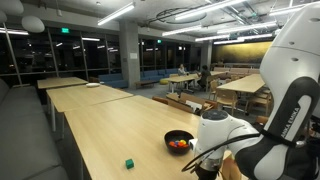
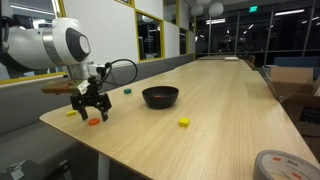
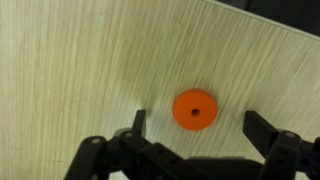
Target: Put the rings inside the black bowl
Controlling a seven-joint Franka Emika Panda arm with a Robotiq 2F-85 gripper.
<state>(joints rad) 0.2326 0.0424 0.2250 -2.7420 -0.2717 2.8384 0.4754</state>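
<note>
Gripper (image 3: 194, 122) wide open, empty, hovers with fingers either side of orange ring (image 3: 194, 109), which lies flat on worktop (image 3: 80, 60). Black bowl (image 2: 160, 96) well apart. Risk: ring thin and flat, so fingers may close above it, scrape wood, or flick it aside.

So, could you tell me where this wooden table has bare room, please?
The light wooden table lies bare beyond the round black bowl. Crowded: the near corner, where the open gripper hovers over the flat orange ring.
</note>
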